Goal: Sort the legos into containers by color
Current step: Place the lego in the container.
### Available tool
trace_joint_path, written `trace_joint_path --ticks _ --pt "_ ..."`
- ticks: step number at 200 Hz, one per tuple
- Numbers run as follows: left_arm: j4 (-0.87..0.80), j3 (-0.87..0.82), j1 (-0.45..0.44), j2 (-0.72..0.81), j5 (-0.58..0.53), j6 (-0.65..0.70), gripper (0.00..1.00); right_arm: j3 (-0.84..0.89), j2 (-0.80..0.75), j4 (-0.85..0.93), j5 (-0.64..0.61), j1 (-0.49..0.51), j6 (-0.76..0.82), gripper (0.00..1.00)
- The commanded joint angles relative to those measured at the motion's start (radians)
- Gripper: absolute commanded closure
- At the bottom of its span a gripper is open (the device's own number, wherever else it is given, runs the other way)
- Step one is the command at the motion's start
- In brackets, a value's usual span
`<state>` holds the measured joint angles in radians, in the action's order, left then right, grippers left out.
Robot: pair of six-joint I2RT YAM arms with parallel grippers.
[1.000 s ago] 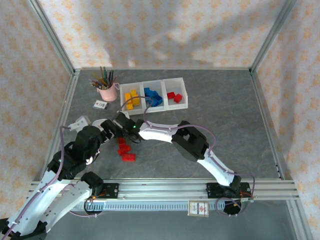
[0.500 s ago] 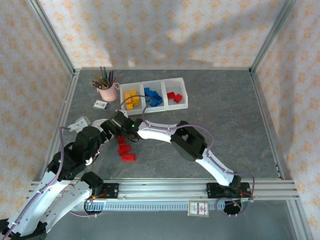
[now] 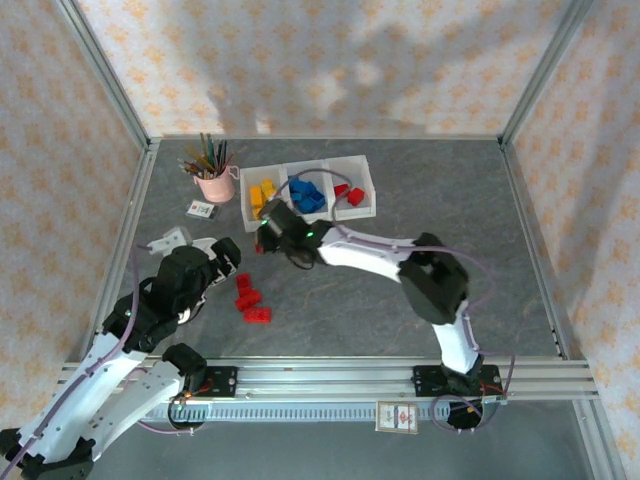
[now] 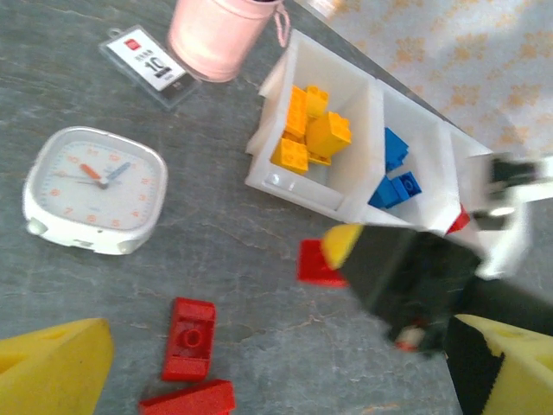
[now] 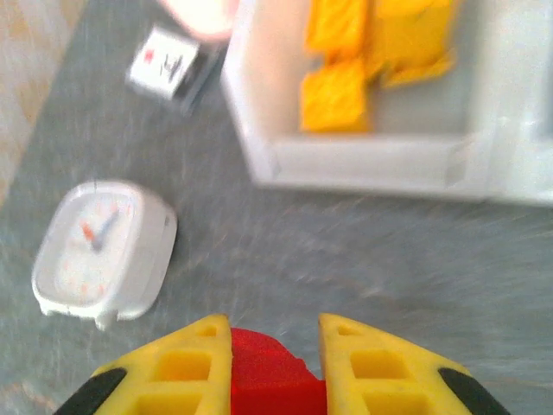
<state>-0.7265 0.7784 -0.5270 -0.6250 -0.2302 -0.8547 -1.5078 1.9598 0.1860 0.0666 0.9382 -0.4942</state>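
Between the right fingers (image 5: 177, 372), red lego (image 5: 263, 380) (gripped tight)

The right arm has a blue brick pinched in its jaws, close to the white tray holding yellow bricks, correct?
Not quite. The brick in the jaws of the right gripper is red, not blue, as the right wrist view shows. The rest holds: the white tray with yellow bricks is close by.
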Motion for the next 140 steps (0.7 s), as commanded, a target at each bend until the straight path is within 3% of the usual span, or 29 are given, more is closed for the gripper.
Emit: trace_joint_path --ticks 1,28,66,140 --pt "0.123 0.019 0.011 -0.044 0.083 0.065 0.01 0.086 -0.122 -0.034 -0.071 -0.089 0.009 0.80" --pt "0.212 0.013 0.010 -0.118 0.138 0.096 0.01 0.166 -0.203 -0.047 -0.085 -0.222 0.017 0.77" --pt "0.328 0.010 0.010 -0.207 0.179 0.118 0.01 0.133 -0.153 -0.049 -0.094 -0.362 0.055 0.78" --pt "0.384 0.034 0.010 -0.306 0.177 0.132 0.01 -0.125 0.094 0.047 -0.174 -0.438 0.133 0.74"
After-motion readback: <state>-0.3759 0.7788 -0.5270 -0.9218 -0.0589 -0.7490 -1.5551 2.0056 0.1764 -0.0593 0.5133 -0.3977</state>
